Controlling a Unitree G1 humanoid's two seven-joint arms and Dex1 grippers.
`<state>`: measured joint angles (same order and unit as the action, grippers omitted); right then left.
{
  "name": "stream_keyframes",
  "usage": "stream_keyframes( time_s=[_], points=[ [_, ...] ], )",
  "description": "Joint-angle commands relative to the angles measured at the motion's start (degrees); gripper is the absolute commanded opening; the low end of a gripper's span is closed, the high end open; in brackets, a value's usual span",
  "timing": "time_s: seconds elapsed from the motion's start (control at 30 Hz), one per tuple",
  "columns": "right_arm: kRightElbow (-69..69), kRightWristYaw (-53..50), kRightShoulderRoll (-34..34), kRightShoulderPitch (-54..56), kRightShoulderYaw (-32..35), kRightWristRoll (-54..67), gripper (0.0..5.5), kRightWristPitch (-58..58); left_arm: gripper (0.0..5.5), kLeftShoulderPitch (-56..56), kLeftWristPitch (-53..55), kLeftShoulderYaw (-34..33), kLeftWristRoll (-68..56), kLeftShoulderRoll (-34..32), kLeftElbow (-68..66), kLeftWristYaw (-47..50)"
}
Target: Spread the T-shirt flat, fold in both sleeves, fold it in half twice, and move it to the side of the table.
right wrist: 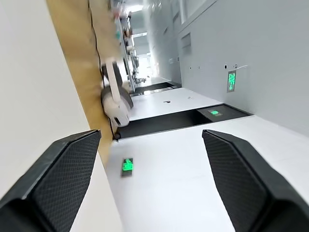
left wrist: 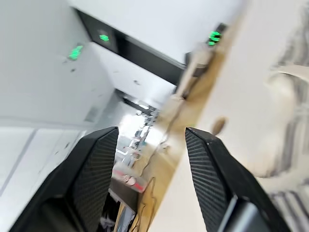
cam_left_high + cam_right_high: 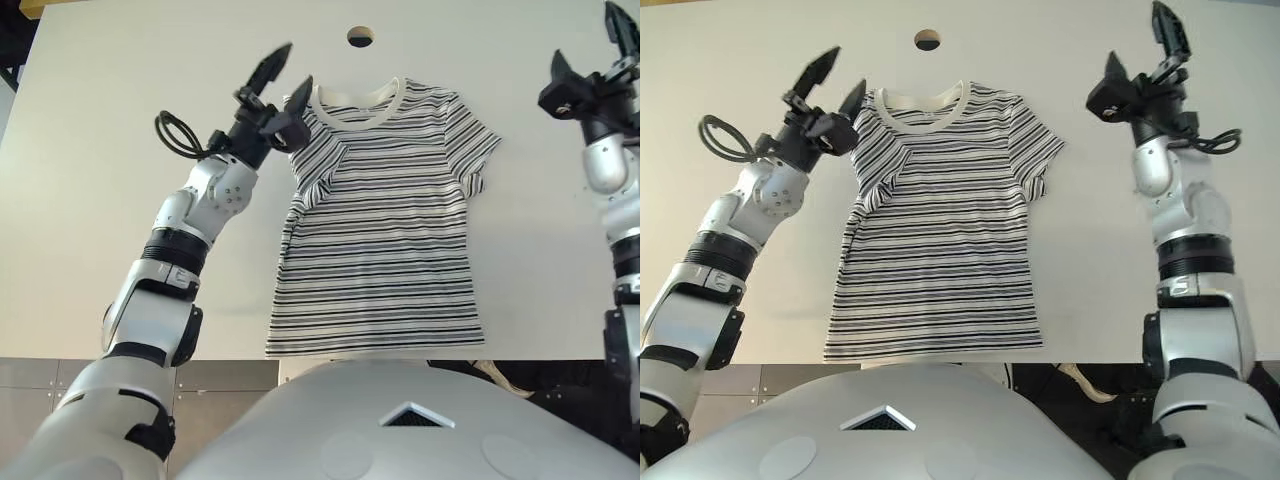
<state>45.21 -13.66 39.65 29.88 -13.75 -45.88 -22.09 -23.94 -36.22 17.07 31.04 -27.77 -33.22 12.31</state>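
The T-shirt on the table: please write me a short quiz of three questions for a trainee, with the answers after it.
1. True or false: the left gripper is holding the T-shirt.
2. Which sleeve is already folded in? A the left; B the right; C both.
3. Fill in: the fingers of the right gripper are ____.

Key: 1 false, it is open and holds nothing; 2 A, the left sleeve; 3 open.

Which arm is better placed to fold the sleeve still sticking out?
Right. That sleeve lies nearest the right gripper; the left gripper is across the shirt. Both are open.
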Motion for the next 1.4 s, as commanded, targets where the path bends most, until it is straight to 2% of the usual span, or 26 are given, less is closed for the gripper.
stream_keyframes(
  time_s=[0.03, 0.13, 0.3, 0.5, 0.8, 1.13, 1.4],
  points=[
    [11.6, -2.2, -0.2, 4.3, -7.1, -5.3, 3.86, -0.3, 2.55, 5.0, 1.4, -4.3, -3.7, -1.1, 7.2, -1.3],
    [17.4, -2.4, -1.0, 4.8, -12.5, -8.0, 3.86, -2.9, 2.55, 8.6, 2.4, -6.7, -5.3, -1.6, 11.2, -2.1],
    [19.0, 0.0, -0.6, 3.5, -18.5, -9.0, 3.86, -10.3, 2.55, 10.4, 3.9, -8.3, -5.4, -0.9, 13.4, -3.1],
    [9.4, 3.7, 1.6, 0.0, -20.7, -7.0, 3.86, -15.6, 2.55, 10.6, 4.4, -8.8, -5.4, -0.3, 13.8, -3.9],
    [15.0, 1.8, -1.2, 3.3, -22.5, -7.2, 3.86, -12.1, 2.55, 11.6, 4.1, -7.9, -5.0, 1.0, 12.8, -4.2],
    [20.5, 1.6, -3.4, 5.1, -24.4, -6.5, 1.92, -11.8, 2.57, 12.0, 3.9, -7.8, -4.9, 1.7, 13.0, -4.9],
    [22.2, 1.7, -3.6, 5.7, -25.3, -6.4, 0.76, -11.6, 2.57, 12.9, 3.8, -7.5, -4.5, 2.3, 13.7, -5.2]
  ],
)
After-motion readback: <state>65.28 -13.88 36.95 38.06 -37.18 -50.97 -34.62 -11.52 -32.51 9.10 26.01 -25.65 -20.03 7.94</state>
